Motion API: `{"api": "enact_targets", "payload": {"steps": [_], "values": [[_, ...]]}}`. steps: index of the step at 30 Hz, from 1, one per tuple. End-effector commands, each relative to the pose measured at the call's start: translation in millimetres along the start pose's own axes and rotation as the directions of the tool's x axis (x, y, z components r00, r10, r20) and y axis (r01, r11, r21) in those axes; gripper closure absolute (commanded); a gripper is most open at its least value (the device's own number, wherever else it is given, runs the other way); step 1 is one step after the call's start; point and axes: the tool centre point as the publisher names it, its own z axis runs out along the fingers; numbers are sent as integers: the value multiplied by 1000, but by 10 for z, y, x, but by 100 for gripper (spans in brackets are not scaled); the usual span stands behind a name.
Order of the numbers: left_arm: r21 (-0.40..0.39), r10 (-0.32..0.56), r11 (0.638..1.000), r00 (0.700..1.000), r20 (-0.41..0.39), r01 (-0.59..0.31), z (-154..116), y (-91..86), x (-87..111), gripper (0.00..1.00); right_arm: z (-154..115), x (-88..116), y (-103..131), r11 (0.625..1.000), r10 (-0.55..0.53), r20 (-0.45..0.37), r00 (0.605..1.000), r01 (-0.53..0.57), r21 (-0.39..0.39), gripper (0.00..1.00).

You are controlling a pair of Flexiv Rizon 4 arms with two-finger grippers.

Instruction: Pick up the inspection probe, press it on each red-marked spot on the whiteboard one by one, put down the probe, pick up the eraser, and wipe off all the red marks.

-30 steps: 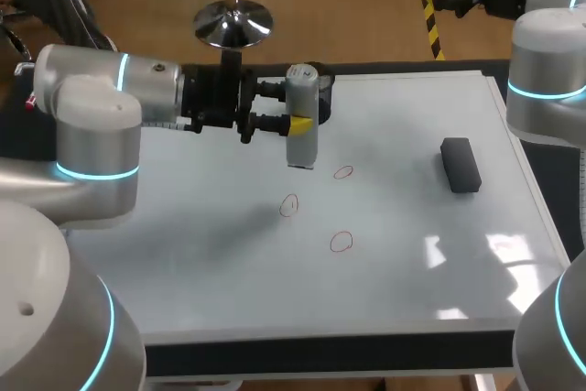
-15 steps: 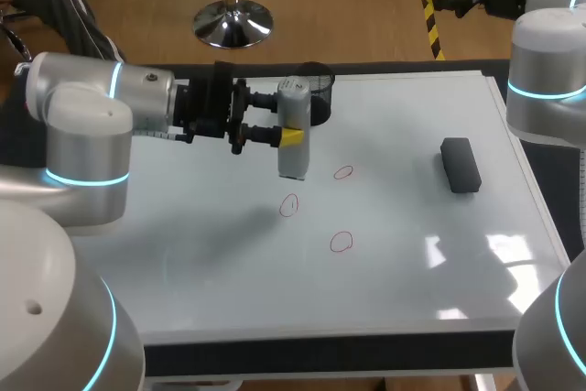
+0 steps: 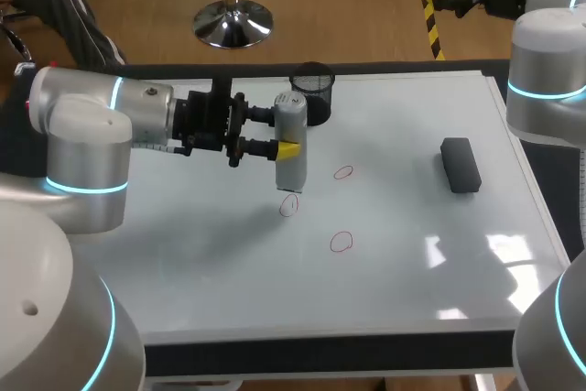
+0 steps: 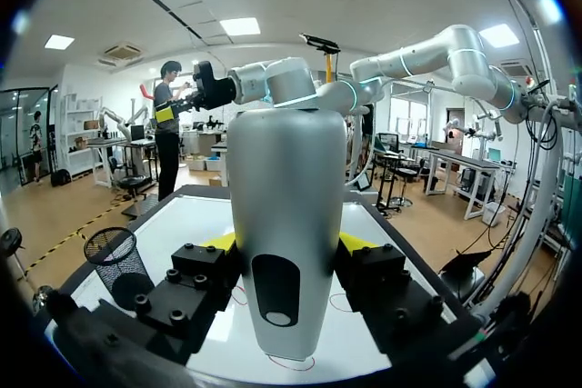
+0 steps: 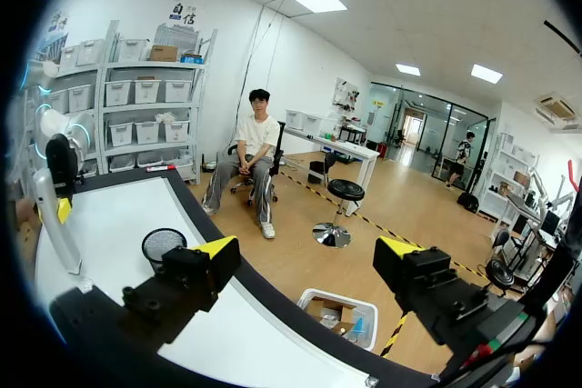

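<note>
The left claw [image 3: 287, 147] is clamped on the inspection probe [image 3: 291, 139], a yellow tip pressed to each side of its smooth grey body about halfway up, and holds it upright with the lower end right at the far side of the nearest red mark [image 3: 289, 205]. I cannot tell whether the end touches the whiteboard [image 3: 183, 254] yet. The main risk, as I judge it, lies in that grip: the fingers hold a rounded, slick shell from the side, so a hard push down could make the probe slide up between them or tip over, and the press would land weakly or off the ring. The end also seems to sit a little towards the far edge of the tabletop from the ring's middle, so a straight descent may hit the line or miss it. Any sideways drag while in contact would smear the ink and blur the target. The second red mark [image 3: 342, 172] and the third red mark [image 3: 341, 242] lie near, so crossing to them without lifting risks the same smudge. The mesh cup [image 3: 312, 89] stands just beyond the probe by the far edge and could be knocked by a high swing. The eraser [image 3: 461, 165] lies well apart towards the right edge, and the right claw [image 5: 307, 256] hangs with its fingers apart, holding nothing
</note>
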Motion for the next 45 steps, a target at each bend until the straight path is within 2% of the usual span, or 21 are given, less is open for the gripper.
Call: {"api": "enact_targets", "payload": {"steps": [1,45], "values": [[9,2,1000,1000,-11,-2,78,72,-50,100,0,0,0,1000,0,0,1000,0,0,0],[-29,-14,999,1000,-25,14,128,410,4,100,0,0,0,1000,0,0,1000,0,0,0]]}}
